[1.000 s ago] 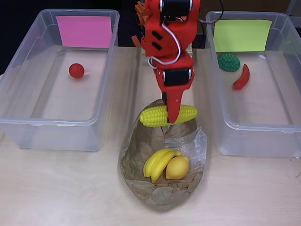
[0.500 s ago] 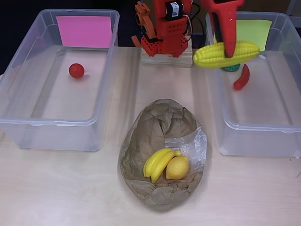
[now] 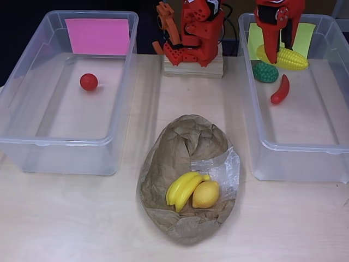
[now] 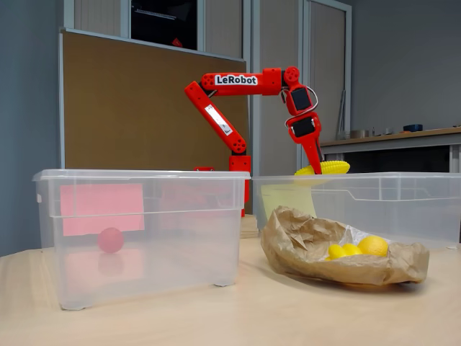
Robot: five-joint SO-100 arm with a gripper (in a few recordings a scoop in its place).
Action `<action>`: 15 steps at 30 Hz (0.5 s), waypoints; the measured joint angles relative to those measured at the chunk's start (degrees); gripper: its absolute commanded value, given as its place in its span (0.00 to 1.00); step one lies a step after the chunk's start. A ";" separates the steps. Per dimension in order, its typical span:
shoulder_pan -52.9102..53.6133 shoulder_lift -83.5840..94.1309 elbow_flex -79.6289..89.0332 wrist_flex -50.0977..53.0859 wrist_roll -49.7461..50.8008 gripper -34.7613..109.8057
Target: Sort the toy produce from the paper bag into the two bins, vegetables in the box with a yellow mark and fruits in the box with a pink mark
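Tool: the red tool point(image 3: 278, 53) pinches the yellow toy corn cob point(image 3: 288, 58).
Place: above the clear plastic box with a yellow mark point(image 3: 332, 158).

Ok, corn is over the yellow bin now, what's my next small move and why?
Probably open the gripper. It holds the corn above the yellow-marked bin, near its back wall by the green vegetable, at rim height in the fixed view.

Office: pinboard partition point(image 4: 137, 108), tall windows point(image 4: 328, 79).
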State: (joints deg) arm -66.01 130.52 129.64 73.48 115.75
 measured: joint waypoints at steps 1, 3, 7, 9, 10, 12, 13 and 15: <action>-0.88 -0.53 0.44 -1.14 4.13 0.30; -2.02 -1.41 1.93 -2.72 10.11 0.32; -5.01 -3.34 5.01 -5.27 17.40 0.36; -5.71 -3.96 7.21 -7.38 20.30 0.38; -6.24 -5.01 9.14 -8.88 21.36 0.38; -7.47 -5.89 12.83 -12.04 22.76 0.39; -8.17 -6.59 14.33 -14.24 23.29 0.39; -8.61 -8.00 17.05 -18.02 24.35 0.39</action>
State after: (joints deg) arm -74.62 122.52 146.69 55.46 140.10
